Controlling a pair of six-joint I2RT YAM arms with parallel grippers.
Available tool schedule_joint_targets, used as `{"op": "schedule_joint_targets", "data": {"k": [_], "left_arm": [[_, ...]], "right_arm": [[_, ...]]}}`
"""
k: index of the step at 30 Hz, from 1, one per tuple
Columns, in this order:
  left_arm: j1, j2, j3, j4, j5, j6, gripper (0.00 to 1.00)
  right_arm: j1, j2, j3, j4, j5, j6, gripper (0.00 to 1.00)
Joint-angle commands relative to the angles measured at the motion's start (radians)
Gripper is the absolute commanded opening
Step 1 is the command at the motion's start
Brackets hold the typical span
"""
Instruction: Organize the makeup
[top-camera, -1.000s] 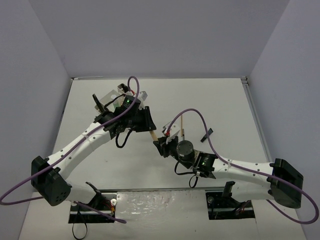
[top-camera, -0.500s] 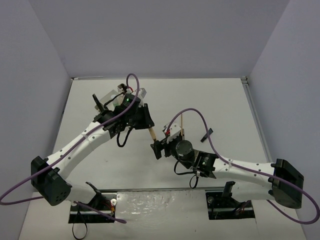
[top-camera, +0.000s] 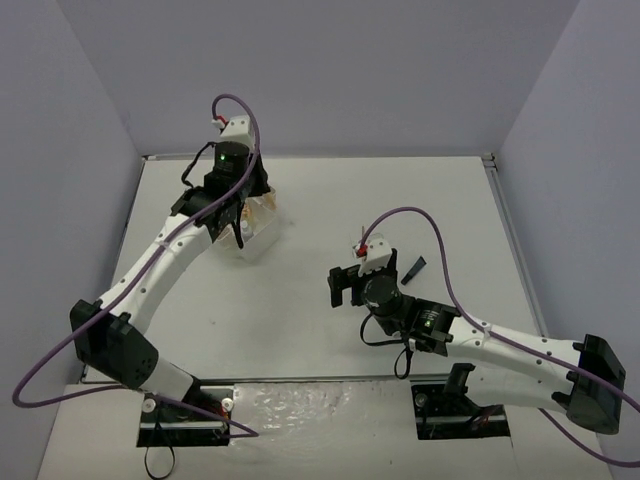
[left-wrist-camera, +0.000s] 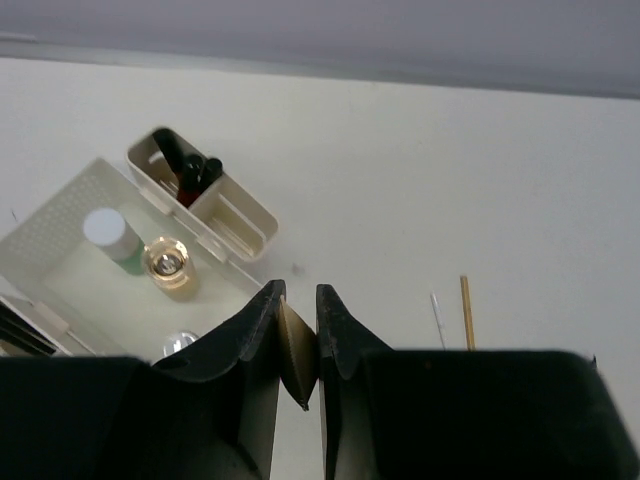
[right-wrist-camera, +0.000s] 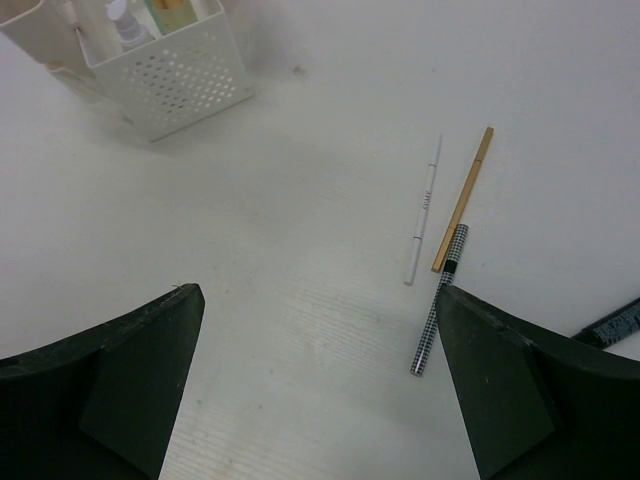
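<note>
My left gripper (left-wrist-camera: 298, 295) is shut on a tan stick (left-wrist-camera: 296, 345), its pointed end showing between the jaws. It hangs over the near edge of the white box (left-wrist-camera: 60, 235), also seen from above as the box (top-camera: 258, 232) under the left gripper (top-camera: 240, 215). Inside stand a pale green bottle (left-wrist-camera: 110, 235), a gold bottle (left-wrist-camera: 167, 262) and black and red sticks (left-wrist-camera: 188, 175). My right gripper (right-wrist-camera: 318, 292) is open and empty over bare table, mid-table in the top view (top-camera: 345, 285). Beside it lie a white stick (right-wrist-camera: 424, 210), a tan stick (right-wrist-camera: 463, 198) and a checkered stick (right-wrist-camera: 440, 300).
A dark stick (right-wrist-camera: 610, 325) lies at the right edge of the right wrist view and shows as a black piece (top-camera: 415, 268) right of the right arm. Grey walls close the table on three sides.
The left arm swung from mid-table to the box at the back left, carrying the tan stick. The right gripper opened wide and drew back from the left one.
</note>
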Motion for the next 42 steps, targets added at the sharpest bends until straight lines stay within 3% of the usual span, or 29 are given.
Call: {"op": "schedule_joint_targets", "data": {"k": [1, 11, 23, 31, 42], "left_arm": [[0.069, 0.101, 0.133, 0.19, -0.035, 0.118, 0.0], [0.121, 0.285, 0.249, 0.243, -0.015, 0.183, 0.0], [0.123, 0.354, 0.142, 0.408, -0.024, 0.244, 0.0], [0.123, 0.384, 0.109, 0.419, -0.031, 0.257, 0.03], [0.124, 0.329, 0.08, 0.414, -0.042, 0.236, 0.4]], "right_arm": [[-0.047, -0.069, -0.006, -0.037, 0.03, 0.068, 0.98], [-0.105, -0.117, -0.025, -0.093, 0.022, 0.067, 0.98], [-0.124, -0.124, -0.03, -0.138, 0.035, 0.104, 0.98], [-0.132, -0.15, -0.029, -0.186, 0.068, 0.136, 0.98], [-0.249, -0.133, 0.009, -0.392, 0.119, 0.319, 0.97]]}}
